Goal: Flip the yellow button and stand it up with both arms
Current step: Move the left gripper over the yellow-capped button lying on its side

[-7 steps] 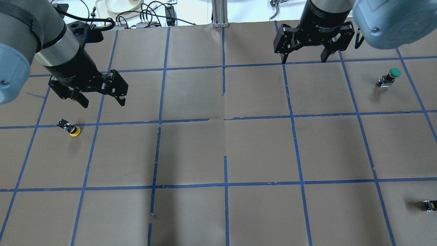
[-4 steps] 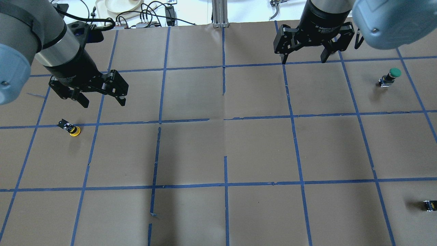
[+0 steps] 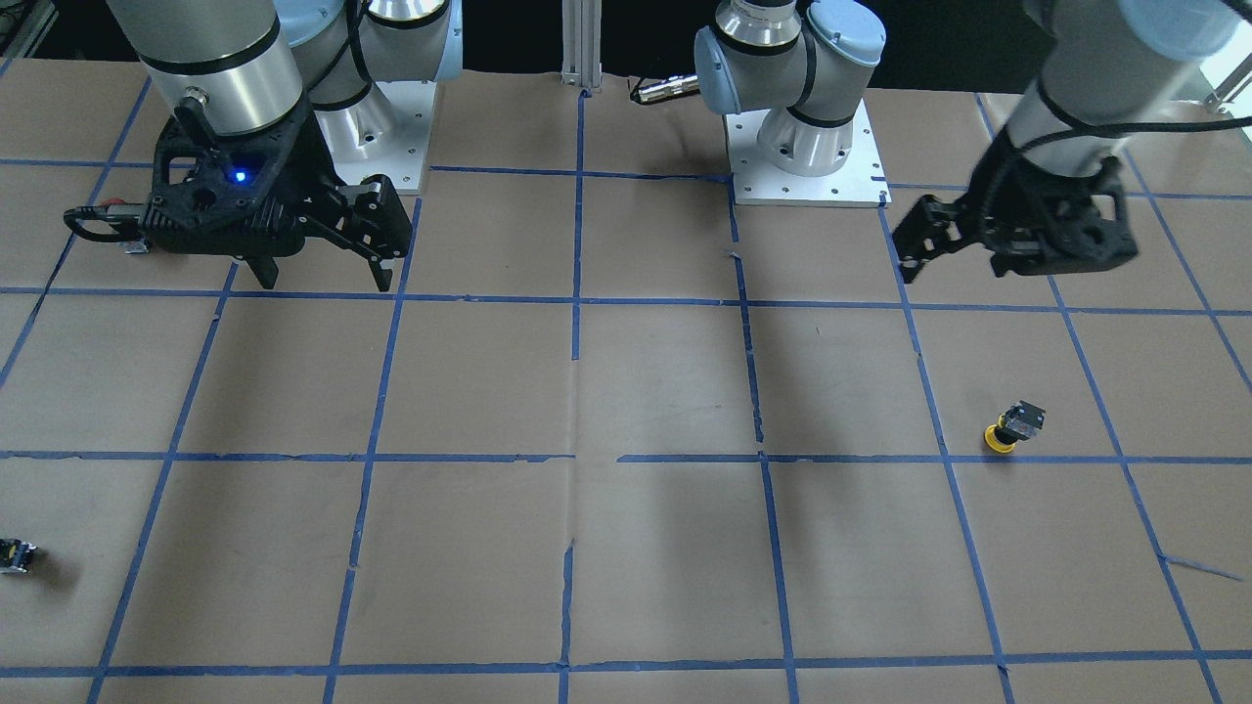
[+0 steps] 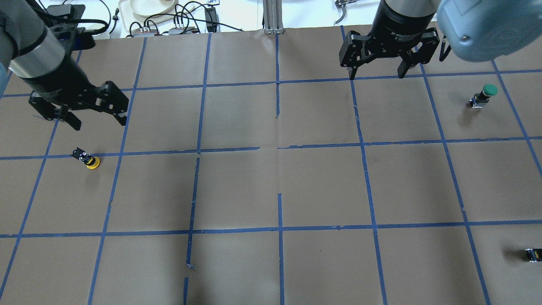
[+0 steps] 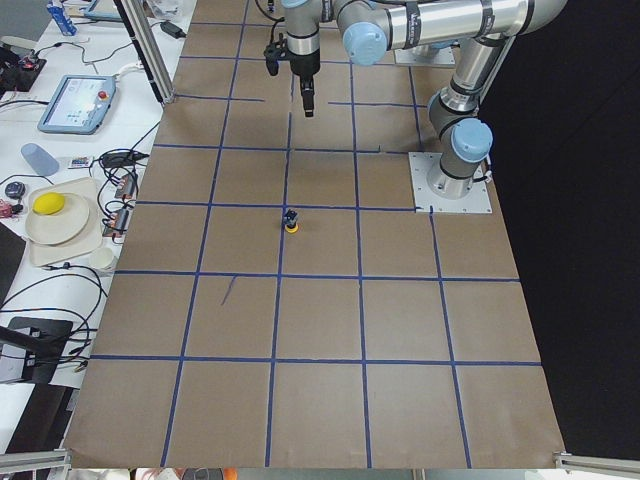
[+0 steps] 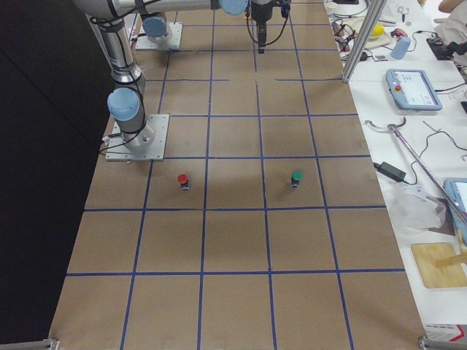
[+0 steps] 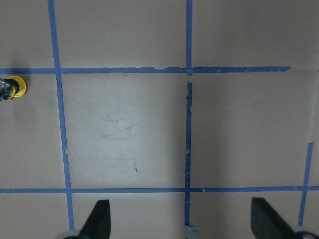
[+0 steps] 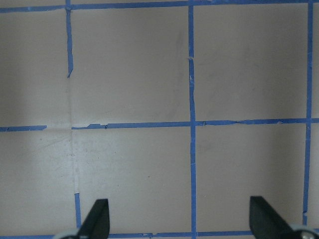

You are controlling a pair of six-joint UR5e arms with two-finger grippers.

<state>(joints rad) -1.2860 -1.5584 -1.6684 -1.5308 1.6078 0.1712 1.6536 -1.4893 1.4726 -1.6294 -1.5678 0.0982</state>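
The yellow button lies tilted on the brown paper at the left, its yellow cap on the paper and its black body pointing back-left. It also shows in the front view, the exterior left view and at the left edge of the left wrist view. My left gripper hangs open and empty above the table, behind the button and a little to its right. My right gripper is open and empty at the back right, far from the button.
A green-capped button stands at the right. A red-capped button stands near the right arm's base. Its small black-white body with a yellow spot shows at the front right edge. Cables and dishes lie beyond the table's back edge.
My left gripper has moved to the left, towards the table's left edge, still open. The right gripper and the yellow button have not moved.
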